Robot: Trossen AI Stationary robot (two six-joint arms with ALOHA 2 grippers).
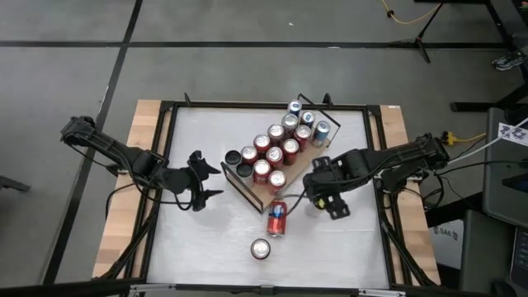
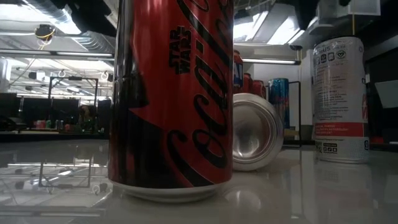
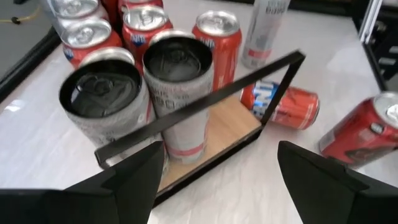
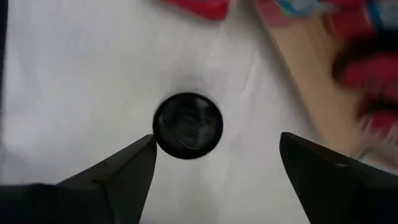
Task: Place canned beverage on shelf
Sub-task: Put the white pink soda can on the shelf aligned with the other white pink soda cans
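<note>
While the shelf [image 1: 272, 169] fills frame centre, left gripper [image 1: 206, 183] and right gripper [image 1: 318, 198] flank it, fingers apart, empty; bare tabletop [image 1: 330, 247] spreads lower right.

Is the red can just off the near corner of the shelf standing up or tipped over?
Tipped over. The red can lies on its side on the white tabletop, just off the shelf, while another can nearby stands upright.
</note>
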